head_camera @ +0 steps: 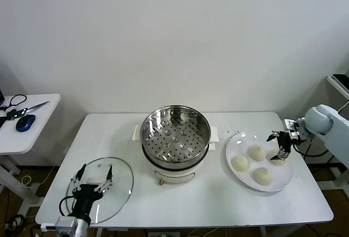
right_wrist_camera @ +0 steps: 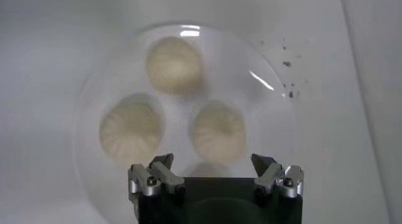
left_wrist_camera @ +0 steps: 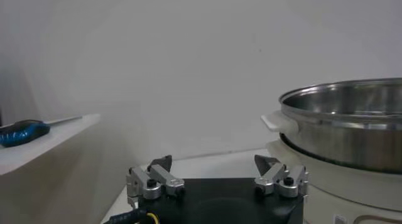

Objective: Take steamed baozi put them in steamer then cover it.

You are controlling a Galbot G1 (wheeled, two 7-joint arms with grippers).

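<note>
Four cream-white baozi lie on a white plate (head_camera: 242, 177) at the right. Three show whole in the head view (head_camera: 256, 152) (head_camera: 240, 163) (head_camera: 263, 176). The fourth baozi (head_camera: 278, 159) is partly hidden under my right gripper (head_camera: 280, 146), which hangs open just above it. In the right wrist view the open right gripper (right_wrist_camera: 213, 162) frames that baozi (right_wrist_camera: 205, 169); the others (right_wrist_camera: 217, 131) (right_wrist_camera: 130, 128) (right_wrist_camera: 174, 63) lie beyond. The empty steamer (head_camera: 175, 131) stands at the table's middle, also in the left wrist view (left_wrist_camera: 352, 122). The glass cover (head_camera: 117, 190) lies at the front left under my open left gripper (head_camera: 94, 173).
A small side table (head_camera: 22, 133) at the far left holds scissors (head_camera: 27, 109) and a blue mouse (head_camera: 25, 122). A few dark crumbs (head_camera: 235, 131) dot the table behind the plate. The plate sits close to the table's right edge.
</note>
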